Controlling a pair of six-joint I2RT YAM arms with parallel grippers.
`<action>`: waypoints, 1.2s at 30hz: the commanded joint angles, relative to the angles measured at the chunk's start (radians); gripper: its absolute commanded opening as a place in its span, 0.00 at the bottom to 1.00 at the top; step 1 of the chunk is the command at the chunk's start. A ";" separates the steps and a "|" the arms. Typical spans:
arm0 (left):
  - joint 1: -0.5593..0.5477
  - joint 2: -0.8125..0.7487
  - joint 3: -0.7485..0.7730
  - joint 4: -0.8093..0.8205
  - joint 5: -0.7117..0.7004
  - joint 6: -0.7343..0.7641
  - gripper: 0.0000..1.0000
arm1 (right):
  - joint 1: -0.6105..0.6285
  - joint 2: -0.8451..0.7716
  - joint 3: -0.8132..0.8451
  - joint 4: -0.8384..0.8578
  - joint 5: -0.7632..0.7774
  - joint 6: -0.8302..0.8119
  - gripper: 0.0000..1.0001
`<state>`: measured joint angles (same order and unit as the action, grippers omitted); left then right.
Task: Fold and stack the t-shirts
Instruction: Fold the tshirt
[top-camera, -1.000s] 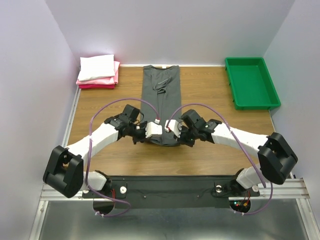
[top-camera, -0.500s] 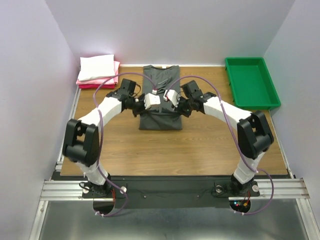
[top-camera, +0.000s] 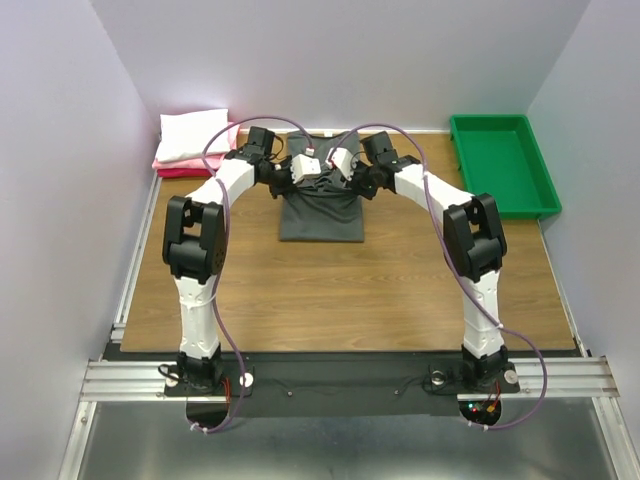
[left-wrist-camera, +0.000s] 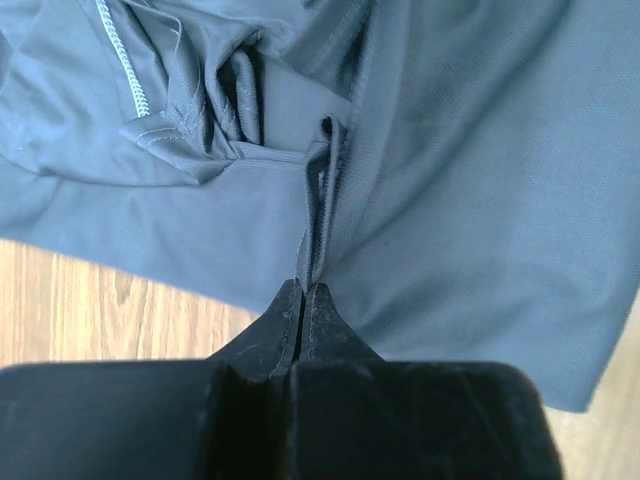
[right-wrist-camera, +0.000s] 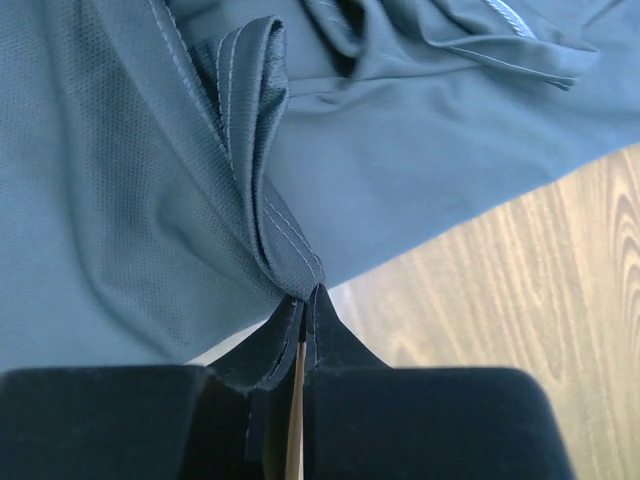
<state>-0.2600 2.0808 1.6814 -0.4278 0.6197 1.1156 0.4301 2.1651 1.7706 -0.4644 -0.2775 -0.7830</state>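
The dark charcoal grey t-shirt lies folded back on itself at the far middle of the table. My left gripper is shut on a pinch of its hem, seen in the left wrist view. My right gripper is shut on the hem's other corner, seen in the right wrist view. Both hold the cloth raised over the shirt's far part, near the collar. A white folded t-shirt lies on folded pink and red t-shirts at the far left corner.
A green plastic tray stands at the far right. White walls close in the table on three sides. Both arms stretch far out over the wooden table.
Both grippers have carried the shirt's near hem away from the arm bases toward the collar, folding the long shirt over itself into a shorter shape.
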 joint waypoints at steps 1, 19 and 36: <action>0.008 0.047 0.106 -0.037 0.015 0.016 0.06 | -0.016 0.035 0.075 0.004 0.017 -0.039 0.01; 0.057 -0.089 0.105 0.101 -0.037 -0.211 0.78 | -0.042 -0.080 0.114 0.006 0.067 0.106 0.49; -0.002 -0.406 -0.557 0.188 0.017 -0.071 0.66 | 0.087 -0.277 -0.373 -0.014 -0.045 0.099 0.37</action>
<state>-0.2337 1.7023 1.1656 -0.2783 0.6250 0.9836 0.5007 1.8561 1.3888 -0.4995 -0.3080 -0.6662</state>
